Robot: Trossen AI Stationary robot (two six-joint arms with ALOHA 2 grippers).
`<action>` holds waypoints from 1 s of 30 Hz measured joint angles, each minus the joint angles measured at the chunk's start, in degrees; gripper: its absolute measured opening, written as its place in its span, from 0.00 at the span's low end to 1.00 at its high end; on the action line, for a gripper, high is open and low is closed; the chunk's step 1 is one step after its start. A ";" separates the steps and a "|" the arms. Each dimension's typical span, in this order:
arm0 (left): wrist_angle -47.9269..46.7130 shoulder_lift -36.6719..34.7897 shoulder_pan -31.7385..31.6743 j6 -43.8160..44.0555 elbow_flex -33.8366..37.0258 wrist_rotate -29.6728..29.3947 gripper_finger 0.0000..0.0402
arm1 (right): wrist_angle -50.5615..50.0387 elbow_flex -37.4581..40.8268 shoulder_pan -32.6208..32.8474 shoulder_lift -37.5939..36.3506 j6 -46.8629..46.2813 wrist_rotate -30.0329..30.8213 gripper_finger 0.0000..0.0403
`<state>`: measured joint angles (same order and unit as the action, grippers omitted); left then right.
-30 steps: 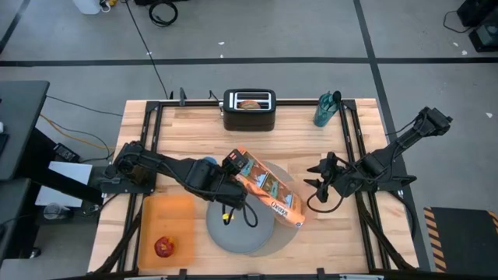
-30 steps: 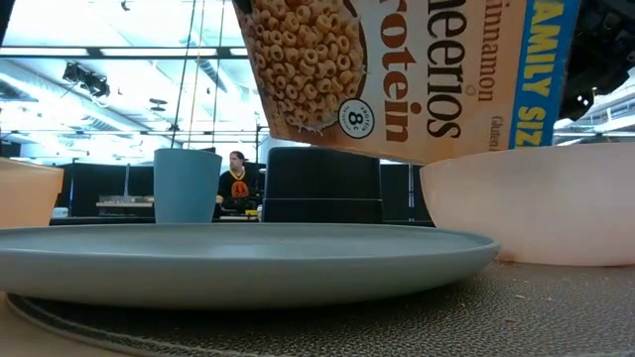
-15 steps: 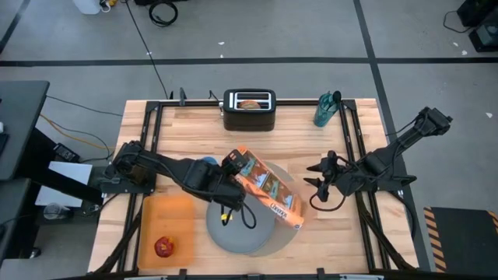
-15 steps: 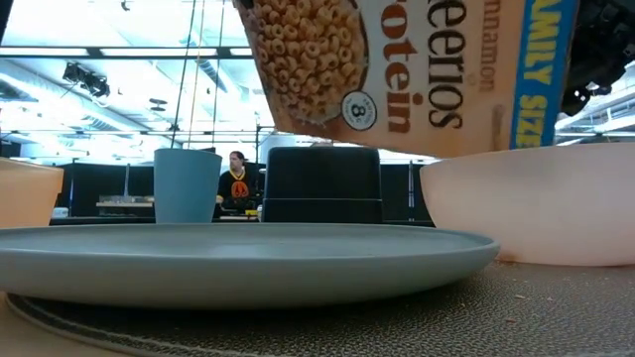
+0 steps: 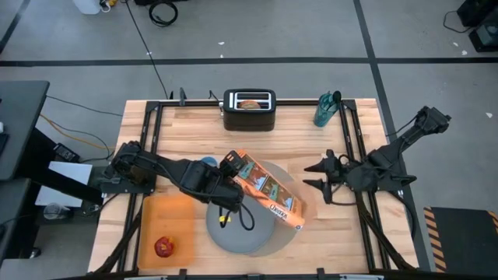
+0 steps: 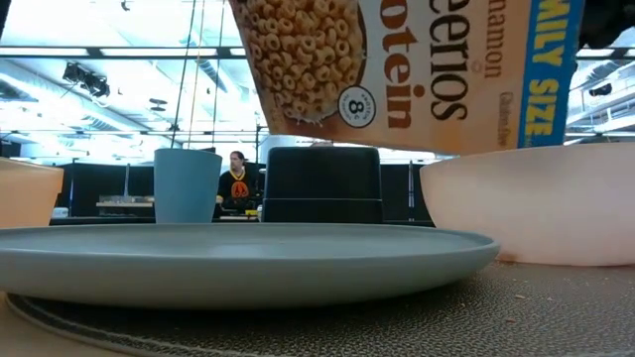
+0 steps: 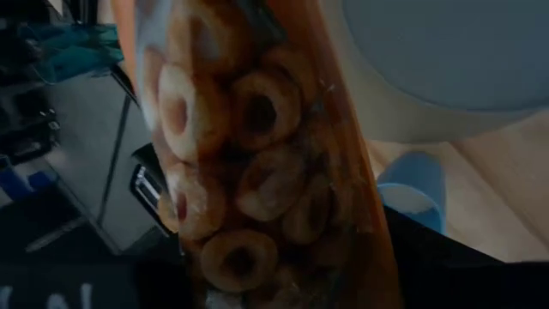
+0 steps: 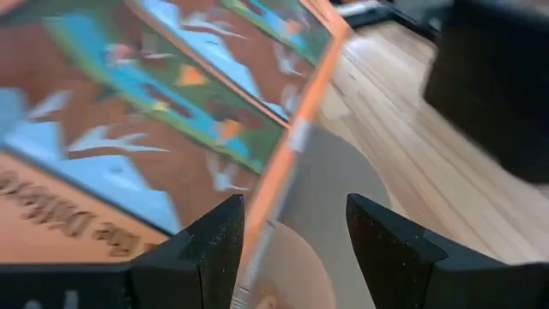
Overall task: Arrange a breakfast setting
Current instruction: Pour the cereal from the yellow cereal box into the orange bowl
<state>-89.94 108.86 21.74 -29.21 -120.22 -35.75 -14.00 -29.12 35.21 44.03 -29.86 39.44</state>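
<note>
**Cereal box held tilted over the bowl and mat**

The left gripper is clamped on one end of an orange cereal box, which hangs tilted above the round grey mat near the front edge of the table; in the low view the box hangs just over the rim of the pink bowl, not touching it; the bowl stands on the mat beside the blue-grey plate, which also lies on the mat; the plate sits at the front of the mat, close to the table's front edge.

The small blue cup stands just off the mat on the left-arm side, partly covered by that arm; the orange board fills the front left corner, with the red apple on its front end; the black toaster stands at the middle of the back edge with a bagel in its slot; a teal bottle stands near the back right corner.

The right gripper hovers empty above the right side of the table, fingers parted, near the box's lower end without touching it.
</note>
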 joint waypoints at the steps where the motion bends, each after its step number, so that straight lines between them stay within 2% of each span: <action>1: -0.02 0.00 -0.34 0.59 0.00 0.32 0.49 | 1.47 0.00 0.86 0.54 1.50 0.63 0.53; 5: -0.06 -0.20 -2.27 2.50 0.00 2.20 0.49 | 3.34 -0.02 5.21 2.19 7.11 7.44 0.53; 9: -0.08 -0.34 -3.37 3.30 0.00 2.99 0.49 | 3.37 -0.02 10.29 2.43 8.65 14.02 0.53; 18: -0.08 -1.90 -2.74 7.42 0.00 4.05 0.49 | 4.58 -0.02 22.09 5.39 9.51 19.15 0.53; 24: -0.08 -1.90 -3.31 10.64 0.00 7.57 0.49 | 14.11 -0.02 24.32 14.99 19.36 32.82 0.53; 30: -0.06 -1.90 -3.31 10.94 0.00 8.03 0.49 | 30.63 -0.02 23.97 21.36 27.84 34.66 0.53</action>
<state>-90.01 106.96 18.44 -18.27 -120.22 -27.72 16.62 -29.15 59.18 65.38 -2.03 74.10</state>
